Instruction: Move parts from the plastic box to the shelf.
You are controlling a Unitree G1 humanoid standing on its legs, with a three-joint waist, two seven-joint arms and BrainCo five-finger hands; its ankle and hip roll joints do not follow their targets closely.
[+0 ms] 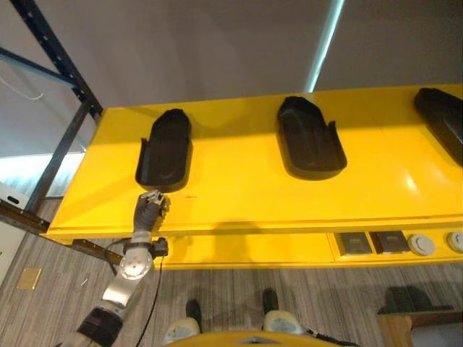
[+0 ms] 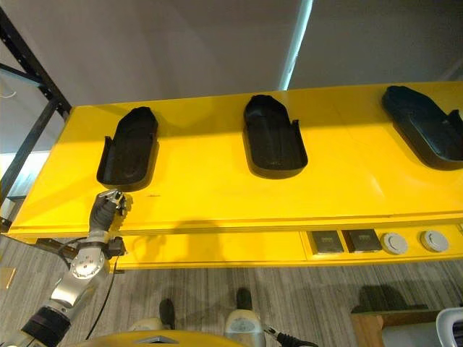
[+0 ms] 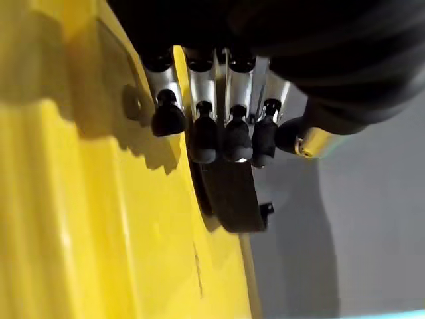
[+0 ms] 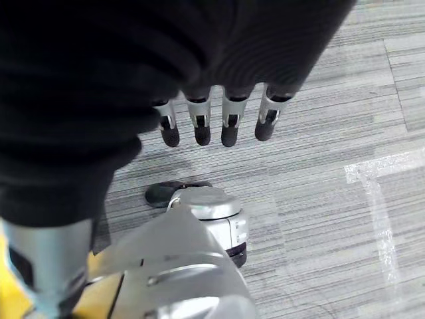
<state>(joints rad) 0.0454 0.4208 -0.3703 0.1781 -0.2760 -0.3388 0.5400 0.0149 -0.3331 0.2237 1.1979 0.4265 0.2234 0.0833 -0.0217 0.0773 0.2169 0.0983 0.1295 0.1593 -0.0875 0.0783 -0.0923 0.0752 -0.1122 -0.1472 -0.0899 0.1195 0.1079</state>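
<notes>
Left hand (image 1: 150, 208), nearest the head camera, is raised at the front of the yellow shelf (image 1: 239, 195), its fingers (image 1: 155, 198) loosely curled and grasping nothing, just short of the near end of the left part (image 1: 165, 153). Three black moulded parts lie on the shelf in the left eye view: the left part, a middle part (image 1: 309, 137) well apart from it, and a right part (image 1: 443, 119) cut off by the frame edge. Below the shelf front, two dark square items (image 1: 373, 242) and two pale round items (image 1: 437, 243) lie in a row on a lower yellow ledge (image 1: 239, 249). Right eye view shows the same layout, with the right part more fully visible along its length and grey carpet (image 2: 304, 289) beneath. Left wrist view shows the dark-tipped fingers relaxed above the shelf surface, with the left part just beyond the tips. Right wrist view shows the right hand (image 4: 212, 123) hanging over the carpet, fingers straight and holding nothing.
</notes>
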